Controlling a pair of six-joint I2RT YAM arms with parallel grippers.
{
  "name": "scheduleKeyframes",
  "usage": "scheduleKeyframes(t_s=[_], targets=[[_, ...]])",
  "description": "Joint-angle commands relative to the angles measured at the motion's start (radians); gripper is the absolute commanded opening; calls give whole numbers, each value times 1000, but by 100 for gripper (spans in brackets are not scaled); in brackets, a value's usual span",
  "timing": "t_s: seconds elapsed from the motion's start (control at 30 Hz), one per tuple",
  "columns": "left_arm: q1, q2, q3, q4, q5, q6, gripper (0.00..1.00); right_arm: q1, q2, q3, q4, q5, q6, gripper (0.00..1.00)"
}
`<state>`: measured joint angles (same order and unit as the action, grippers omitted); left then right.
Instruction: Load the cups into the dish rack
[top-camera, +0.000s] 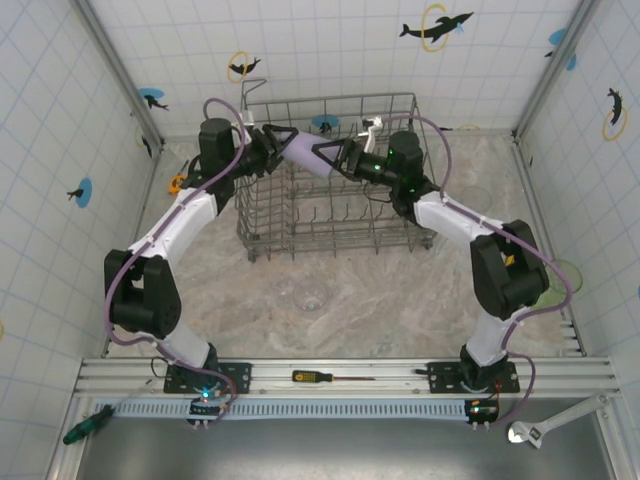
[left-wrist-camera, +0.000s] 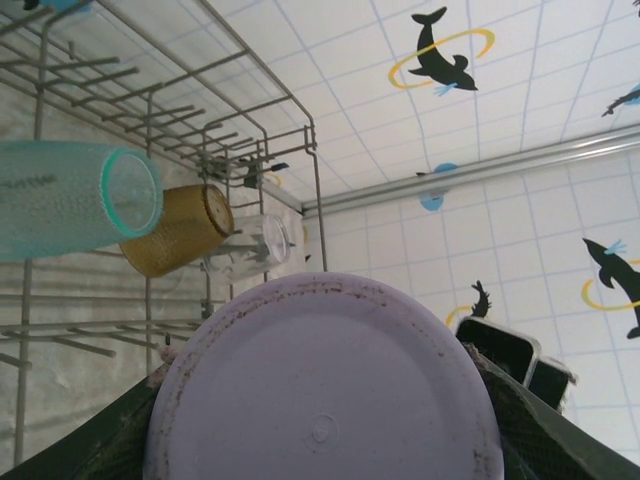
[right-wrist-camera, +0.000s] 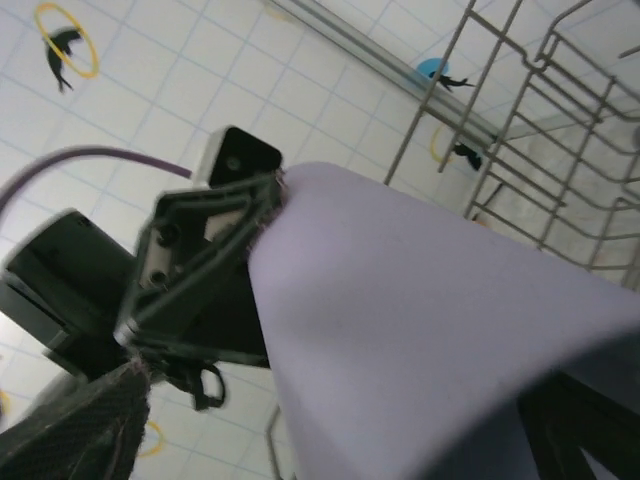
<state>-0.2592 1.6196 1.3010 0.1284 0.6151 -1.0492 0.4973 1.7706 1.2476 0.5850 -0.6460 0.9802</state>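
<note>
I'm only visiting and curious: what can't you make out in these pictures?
Left wrist view: the base of the lavender cup hides how the left gripper closes on it.
Right wrist view: the cup is blurred and cut off by the frame edge, so how the right gripper holds it is unclear.
Top view: the teal cup cannot be picked out among the dish rack wires and the arms.

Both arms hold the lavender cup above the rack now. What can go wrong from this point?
1. The lavender cup hangs between the left end effector and the right end effector above the dish rack. If one releases too soon, or both pull, it may drop or twist.
2. The teal cup, amber cup and clear cup sit in the rack close by. A careless descent could knock them.
</note>
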Motion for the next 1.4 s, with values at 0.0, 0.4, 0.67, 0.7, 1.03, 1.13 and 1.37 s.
scheduleKeyframes(t_s=[0.0,0.4,0.67,0.7,1.03,1.13,1.37], targets=[[1,-36,55,-75,-69,109,0,4,-54,-45,-148,51,-133,100],[0,-89,115,-265,-315,345,0,5,-168,-135,-391,224,-328,100],[-16,-84,149,-332,-469,446,0,3,-262,-197,-488,314,-401,100],[-21,-80,159,-344,-492,456,0,-1,-276,-203,-500,321,-410,100],[-124,46,323,-465,-671,569,0,-89,-431,-290,-589,330,-488,100],[-151,73,353,-496,-748,606,0,-117,-464,-314,-610,315,-509,100],[-202,115,391,-536,-851,626,0,-161,-526,-350,-677,298,-574,100]])
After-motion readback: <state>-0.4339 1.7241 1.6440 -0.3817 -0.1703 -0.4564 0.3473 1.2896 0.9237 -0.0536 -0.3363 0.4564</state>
